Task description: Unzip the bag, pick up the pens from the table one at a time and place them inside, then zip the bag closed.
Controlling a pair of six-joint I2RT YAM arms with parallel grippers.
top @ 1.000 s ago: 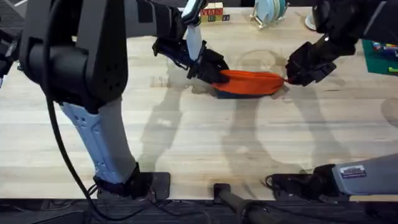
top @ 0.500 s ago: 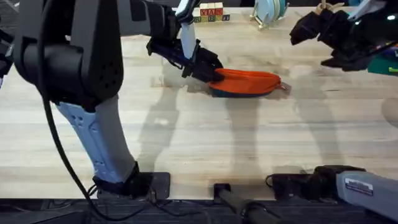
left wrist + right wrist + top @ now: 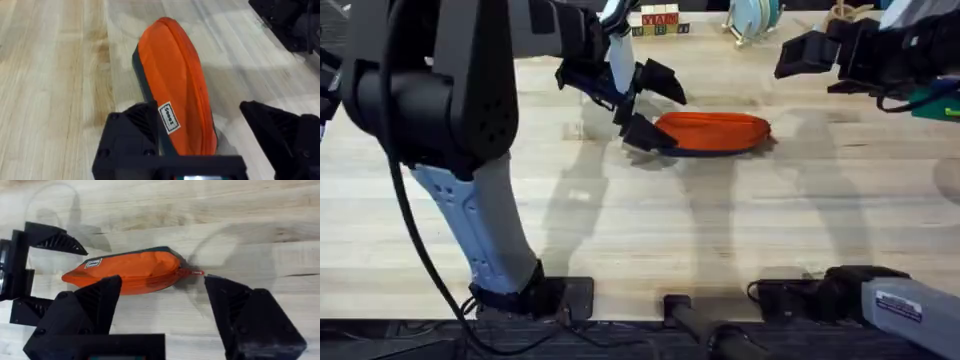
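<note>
At mid-table (image 3: 620, 220) the bag (image 3: 712, 131) lies crosswise, zipped; left gripper (image 3: 653, 105) straddles its near end, jaws wide and empty, while right gripper (image 3: 810, 55) hangs open, empty, farther off.

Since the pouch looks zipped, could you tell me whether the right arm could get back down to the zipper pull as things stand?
Probably yes. The right claw hangs open up off to the right of the bag, and the red zipper pull lies bare on the table at the end away from the left claw.
</note>
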